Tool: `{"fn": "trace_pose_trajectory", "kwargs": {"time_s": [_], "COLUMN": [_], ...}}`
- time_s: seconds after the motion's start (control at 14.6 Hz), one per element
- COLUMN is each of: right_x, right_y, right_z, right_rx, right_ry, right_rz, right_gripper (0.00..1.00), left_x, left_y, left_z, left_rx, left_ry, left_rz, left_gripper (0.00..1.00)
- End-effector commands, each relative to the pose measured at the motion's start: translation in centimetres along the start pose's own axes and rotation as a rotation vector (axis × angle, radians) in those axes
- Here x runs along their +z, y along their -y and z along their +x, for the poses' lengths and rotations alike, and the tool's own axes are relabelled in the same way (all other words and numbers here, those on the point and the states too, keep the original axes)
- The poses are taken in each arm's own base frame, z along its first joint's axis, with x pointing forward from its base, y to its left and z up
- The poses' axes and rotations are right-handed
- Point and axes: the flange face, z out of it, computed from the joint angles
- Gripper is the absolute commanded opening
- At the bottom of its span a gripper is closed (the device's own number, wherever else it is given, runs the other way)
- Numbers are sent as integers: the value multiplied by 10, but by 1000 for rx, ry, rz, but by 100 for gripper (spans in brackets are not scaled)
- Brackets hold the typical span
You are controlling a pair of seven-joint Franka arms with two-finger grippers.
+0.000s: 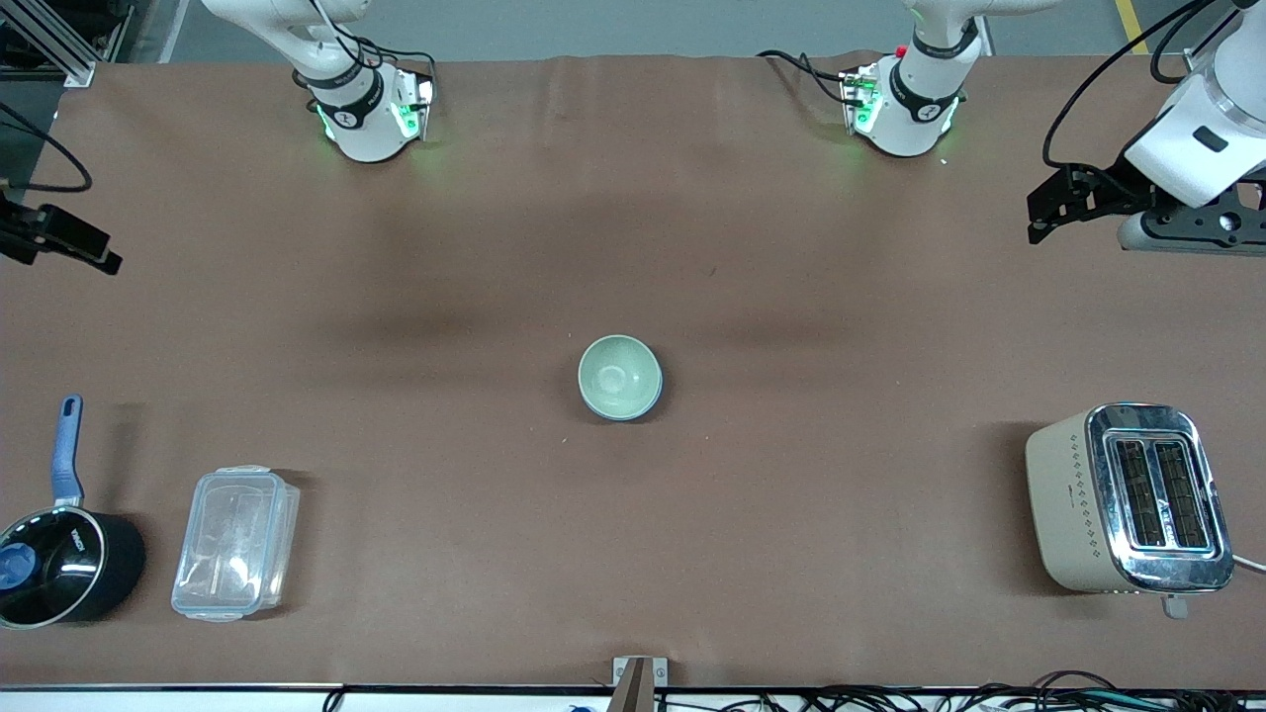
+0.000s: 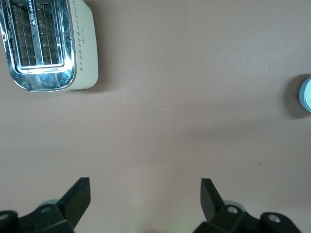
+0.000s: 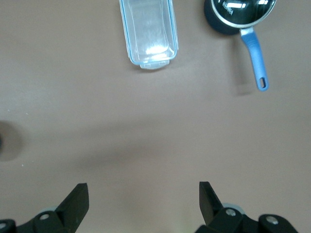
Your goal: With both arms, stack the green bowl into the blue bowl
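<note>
brown table (image 1: 791, 494) holds toaster (image 1: 1128, 499), saucepan (image 1: 64, 564), clear container (image 1: 235, 542), stacked bowls (image 1: 620, 377).

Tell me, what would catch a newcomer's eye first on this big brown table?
Probably the green bowl, nested in the blue bowl alone at the table's middle. Next, the shiny toaster toward the left arm's end, and the black saucepan beside a clear plastic container toward the right arm's end. The left pincer and right pincer hang open over bare cloth at either end.
</note>
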Motion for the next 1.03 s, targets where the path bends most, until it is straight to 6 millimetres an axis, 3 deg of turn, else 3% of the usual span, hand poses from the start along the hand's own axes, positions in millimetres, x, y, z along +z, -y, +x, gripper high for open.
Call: {"fn": "trace_pose_trajectory", "kwargs": {"time_s": [0.0,0.41,0.96], "right_x": [-37,-13,-4], "right_y": [3,5,-3], "right_z": [7,14,18], "right_rx": [-18,-111,-104], "right_ry": [10,44,31], "right_rz": [0,10,15], "right_gripper": [100,100,100], "left_x": [-5,-4,-9], "left_y": [0,0,-4], "left_z": [6,4,3], "left_rx": [7,4,15], "left_ry": [-11,7,-2], "left_rz": [-5,-4,-4], "left_gripper": [100,100,100]}}
